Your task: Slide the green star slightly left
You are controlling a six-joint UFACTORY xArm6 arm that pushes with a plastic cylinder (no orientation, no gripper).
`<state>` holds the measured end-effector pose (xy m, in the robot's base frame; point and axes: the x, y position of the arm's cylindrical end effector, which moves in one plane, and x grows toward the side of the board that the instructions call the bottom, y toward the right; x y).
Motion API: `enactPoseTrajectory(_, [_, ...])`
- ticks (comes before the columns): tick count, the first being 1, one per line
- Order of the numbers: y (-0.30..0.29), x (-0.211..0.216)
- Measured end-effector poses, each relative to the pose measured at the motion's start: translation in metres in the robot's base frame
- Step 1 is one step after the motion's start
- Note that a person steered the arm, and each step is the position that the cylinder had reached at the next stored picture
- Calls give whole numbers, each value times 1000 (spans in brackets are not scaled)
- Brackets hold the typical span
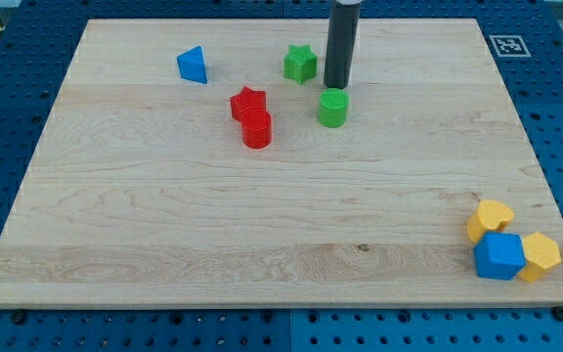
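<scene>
The surface (281, 225) was a pale wooden board with a fine grain running from the view's left to the view's right, and it lay on a blue plate full of small holes. The arm had no fingers at all, so there was nothing released or clenched to report; it ended in a straight dark rod (342, 44), smooth and a little shiny. My tip (336, 88) stood on the wood near the view's top, just to the right of the green star (300, 64), with a narrow strip of bare wood between them. I could not tell if the tip touched the green cylinder (332, 108), which stood directly below it in the view.

The green star had short blunt points and matte sides, like painted wood or plastic. To its left, well apart, was the blue triangular block (193, 66). Below and left of the star, the red star (247, 102) and the red cylinder (256, 128) stood pressed together.

Far away, at the board's bottom right corner, three blocks sat in a tight group: a yellow heart-like block (490, 217), a blue cube (499, 256) and a yellow hexagonal block (540, 255), all touching.
</scene>
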<state>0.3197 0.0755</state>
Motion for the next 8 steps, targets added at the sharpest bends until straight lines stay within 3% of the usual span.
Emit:
enactPoseTrajectory(1, [6,-38])
enactPoseTrajectory(8, [-48,-22])
